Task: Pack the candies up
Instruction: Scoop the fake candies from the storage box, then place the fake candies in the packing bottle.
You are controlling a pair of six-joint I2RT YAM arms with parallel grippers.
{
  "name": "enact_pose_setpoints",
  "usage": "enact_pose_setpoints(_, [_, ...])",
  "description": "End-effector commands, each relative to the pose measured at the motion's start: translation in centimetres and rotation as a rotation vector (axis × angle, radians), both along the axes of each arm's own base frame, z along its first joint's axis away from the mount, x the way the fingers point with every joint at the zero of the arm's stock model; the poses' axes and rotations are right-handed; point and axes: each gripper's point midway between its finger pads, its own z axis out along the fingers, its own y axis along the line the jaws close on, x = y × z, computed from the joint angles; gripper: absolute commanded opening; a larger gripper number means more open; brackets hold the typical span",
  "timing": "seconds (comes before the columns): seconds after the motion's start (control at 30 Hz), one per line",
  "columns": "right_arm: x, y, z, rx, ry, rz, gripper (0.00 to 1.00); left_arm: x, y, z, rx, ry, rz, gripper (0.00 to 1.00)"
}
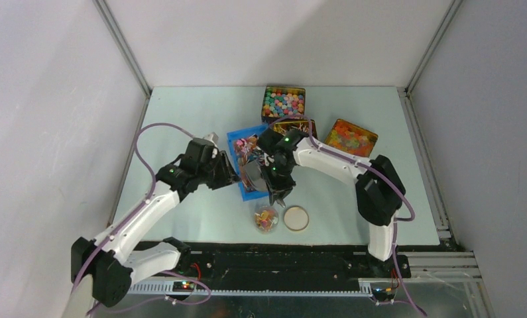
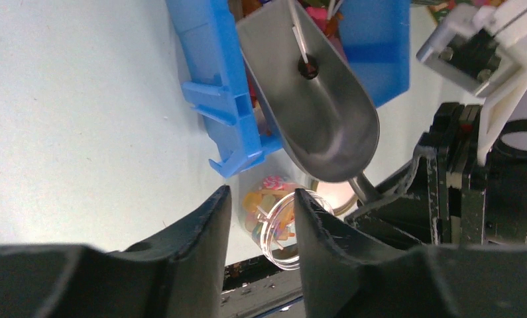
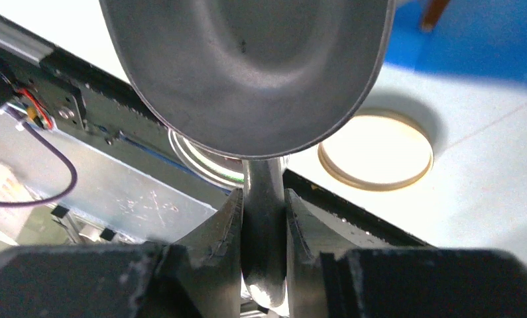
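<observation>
Right gripper: we see it clamped on the handle of the metal scoop, whose bowl hangs over the near end of the blue bin.
Left gripper: jaws apart with nothing between them, just beside the bin's near left corner.
Candies: most lie in the bin; we see some in the clear jar on the table, just in front of the bin.
Lid: flat on the table, just right of the jar.
</observation>
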Motion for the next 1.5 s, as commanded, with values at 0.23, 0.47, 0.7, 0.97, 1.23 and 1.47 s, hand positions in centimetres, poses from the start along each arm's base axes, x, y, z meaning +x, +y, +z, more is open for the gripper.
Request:
enact_pose_setpoints(0.23, [-5.0, -4.1, 5.0, -0.04, -0.078, 0.099, 0.0, -1.2, 0.0, 3.5, -0.085, -0.177, -0.042, 0.65])
enact_pose_setpoints(0.47, [-8.3, -6.9, 6.7, -0.07, -0.09, 0.118, 0.0, -1.9, -0.2, 4.3, -0.167, -0.245, -0.043, 0.8])
enact_pose_setpoints(0.7, [-11.4, -8.9, 7.9, -0.096, -0.066, 0.132, 0.0, -2.3, 0.0, 4.4, -0.185, -0.267, -0.033, 0.91])
enact_pose_setpoints(0.97, [-14.7, -9.8, 8.1, -0.128, -0.024, 0.179, 0.0, -2.6, 0.1, 3.9, -0.191, -0.263, -0.03, 0.97])
enact_pose_setpoints(1.23, [-16.8, -10.1, 7.7, -0.168, 0.044, 0.236, 0.0, -2.8, 0.1, 3.3, -0.196, -0.255, -0.026, 0.99])
enact_pose_setpoints(1.47, [-17.1, -10.2, 6.6, -0.227, 0.099, 0.282, 0.0, -2.9, 0.0, 3.0, -0.206, -0.248, -0.029, 1.0])
